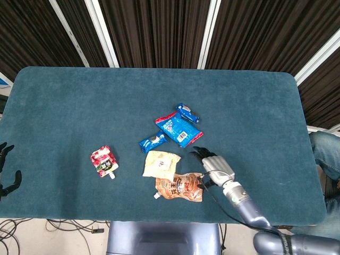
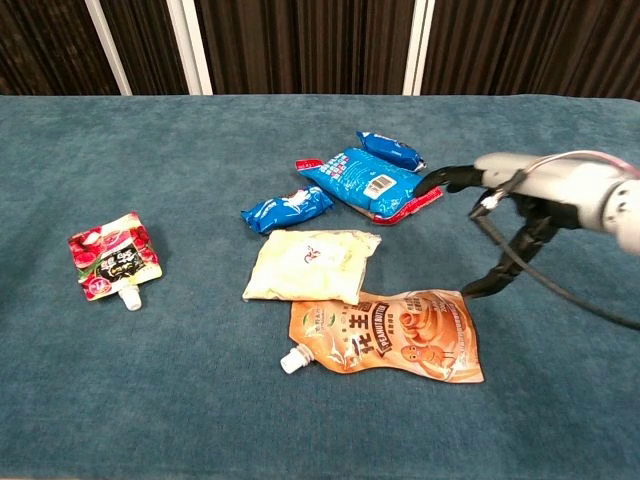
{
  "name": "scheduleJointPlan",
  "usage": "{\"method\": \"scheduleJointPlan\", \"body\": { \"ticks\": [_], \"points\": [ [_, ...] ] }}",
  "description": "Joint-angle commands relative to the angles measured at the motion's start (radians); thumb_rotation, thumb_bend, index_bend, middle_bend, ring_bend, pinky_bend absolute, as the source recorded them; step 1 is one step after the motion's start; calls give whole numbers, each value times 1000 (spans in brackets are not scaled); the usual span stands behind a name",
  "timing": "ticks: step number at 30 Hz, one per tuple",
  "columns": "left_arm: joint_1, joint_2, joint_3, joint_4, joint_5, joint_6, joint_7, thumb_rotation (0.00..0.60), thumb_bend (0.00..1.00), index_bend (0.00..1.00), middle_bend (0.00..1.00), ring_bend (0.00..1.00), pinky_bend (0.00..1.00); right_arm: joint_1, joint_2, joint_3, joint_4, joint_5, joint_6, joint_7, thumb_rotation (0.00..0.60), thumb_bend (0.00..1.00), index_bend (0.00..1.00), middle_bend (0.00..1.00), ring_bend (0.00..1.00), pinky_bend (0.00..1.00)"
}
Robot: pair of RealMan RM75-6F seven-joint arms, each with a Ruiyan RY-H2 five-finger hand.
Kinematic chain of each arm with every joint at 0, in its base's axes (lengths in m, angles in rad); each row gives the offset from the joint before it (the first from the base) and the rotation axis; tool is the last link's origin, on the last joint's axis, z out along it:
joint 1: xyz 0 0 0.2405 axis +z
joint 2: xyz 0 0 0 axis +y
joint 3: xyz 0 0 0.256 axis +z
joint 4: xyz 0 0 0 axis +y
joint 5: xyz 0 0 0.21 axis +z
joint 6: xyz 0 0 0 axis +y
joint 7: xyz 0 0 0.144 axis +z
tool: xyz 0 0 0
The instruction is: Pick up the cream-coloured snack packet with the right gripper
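Right now your right hand (image 2: 500, 215) hangs over the table (image 1: 64, 101) with its dark fingers (image 2: 440, 180) spread apart and nothing in them, so it is released; it sits just to the right of the orange spouted pouch (image 2: 392, 335), with one fingertip reaching down near that pouch's upper right corner. The cream-coloured snack packet (image 2: 312, 264) lies flat near the middle of the table, untouched, with its lower edge touching or slightly overlapping the top of the orange pouch. You are to the right of the packet, not above it. Just behind the packet lies a small blue packet (image 2: 286, 208), and further back to the right a larger blue packet (image 2: 366, 182) with a second small blue one (image 2: 389, 150) at its far end; your spread fingers point towards the right edge of that larger packet. A red spouted pouch (image 2: 113, 255) lies well apart on the left. Your left hand (image 1: 6, 170) shows only at the left edge of the head view, off the table, fingers apart and holding nothing.
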Motion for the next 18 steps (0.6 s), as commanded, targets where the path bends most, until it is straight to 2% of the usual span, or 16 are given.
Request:
{"method": "scheduleJointPlan", "body": {
  "ticks": [1,18],
  "points": [
    [-2,2,-2,-2,-2,-2,-1,600,481,113,42,122,73,48,-65,2,7,86,28,-69,600,113,147,55,55,207],
    [-3,9,-6,-8,-10,-8,-14,600,482,113,42,122,73,203,-235,8,102,247,88,-261,600,113,147,56,55,197]
  ]
}}
